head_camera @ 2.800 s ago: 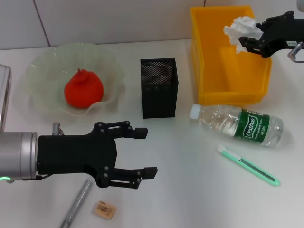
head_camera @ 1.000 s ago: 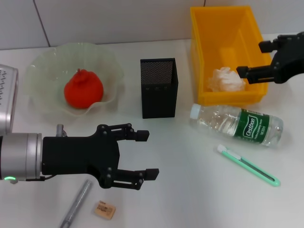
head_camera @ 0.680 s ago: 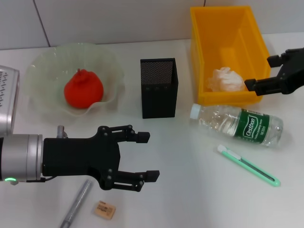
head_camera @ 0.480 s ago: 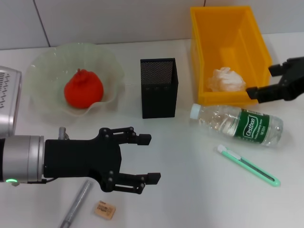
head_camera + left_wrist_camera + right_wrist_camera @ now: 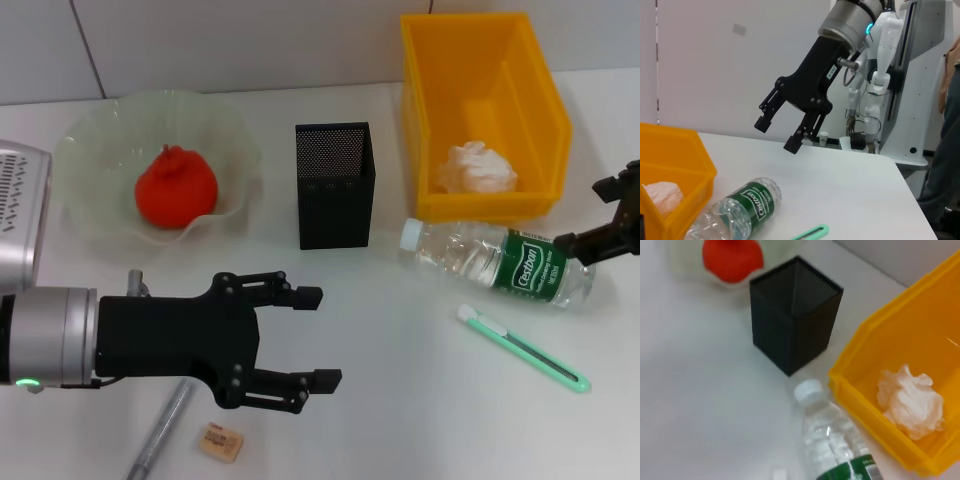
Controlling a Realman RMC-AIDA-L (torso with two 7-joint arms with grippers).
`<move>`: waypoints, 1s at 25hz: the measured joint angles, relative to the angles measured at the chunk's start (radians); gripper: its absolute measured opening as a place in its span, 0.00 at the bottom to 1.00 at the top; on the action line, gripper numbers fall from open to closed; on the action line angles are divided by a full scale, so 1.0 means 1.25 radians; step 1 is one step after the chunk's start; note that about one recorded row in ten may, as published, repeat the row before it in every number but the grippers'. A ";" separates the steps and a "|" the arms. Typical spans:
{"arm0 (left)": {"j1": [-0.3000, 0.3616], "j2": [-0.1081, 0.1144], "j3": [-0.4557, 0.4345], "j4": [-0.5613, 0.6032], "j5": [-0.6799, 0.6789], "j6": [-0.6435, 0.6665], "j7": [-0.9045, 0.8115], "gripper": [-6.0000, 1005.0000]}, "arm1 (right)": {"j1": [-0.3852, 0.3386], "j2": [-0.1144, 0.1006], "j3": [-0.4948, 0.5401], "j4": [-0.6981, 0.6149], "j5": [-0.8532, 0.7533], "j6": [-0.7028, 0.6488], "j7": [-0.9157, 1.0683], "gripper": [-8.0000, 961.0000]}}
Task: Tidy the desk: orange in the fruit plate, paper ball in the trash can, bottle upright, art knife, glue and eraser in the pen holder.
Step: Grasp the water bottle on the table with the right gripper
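The white table point(image 5: 400, 400) fills most of the head view, with a wall along the top. At the upper right sits the trash can point(image 5: 530, 80), yellow-orange with sloped walls, and the paper ball point(image 5: 478, 168) lies inside it near its front wall; the right wrist view shows the same wad in the bin point(image 5: 912, 400). At the upper left of the frame the fruit plate point(image 5: 90, 215), pale green with a ruffled rim, holds the orange point(image 5: 176, 188).

The left end effector point(image 5: 312, 337) reaches in from the lower left, its black fingers spread wide and holding nothing, above the table near the frame's bottom centre. The pen holder point(image 5: 335, 185) stands upright at the centre, between plate and bin.

The bottle point(image 5: 498, 262) lies on its side just below the trash can, white cap pointing toward the pen holder, green label toward the right edge. The right end effector point(image 5: 608, 214) shows at the right edge just beyond the bottle's base; the left wrist view shows it point(image 5: 776, 134) hanging above the bottle with its fingers apart and empty.

A green art knife point(image 5: 522, 347) lies diagonally at the lower right. A grey pen-like stick point(image 5: 160, 425) lies at the lower left, and the eraser point(image 5: 220, 443) rests just beside it at the bottom edge.
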 joint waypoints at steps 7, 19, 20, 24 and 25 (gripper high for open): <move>-0.002 0.000 0.006 -0.001 0.000 0.000 -0.004 0.84 | 0.029 -0.001 -0.005 0.047 -0.094 0.006 -0.119 0.84; 0.000 -0.001 0.025 -0.001 -0.005 -0.001 -0.005 0.84 | 0.073 0.000 -0.092 0.160 -0.165 0.057 -0.217 0.84; 0.001 -0.001 0.025 -0.001 -0.005 -0.001 -0.004 0.84 | 0.076 0.000 -0.100 0.166 -0.167 0.064 -0.219 0.84; 0.005 -0.001 0.026 -0.001 -0.006 -0.001 -0.002 0.84 | 0.093 0.000 -0.105 0.193 -0.173 0.089 -0.228 0.84; 0.005 -0.001 0.026 -0.001 -0.006 -0.001 -0.002 0.84 | 0.095 0.000 -0.106 0.202 -0.174 0.099 -0.230 0.84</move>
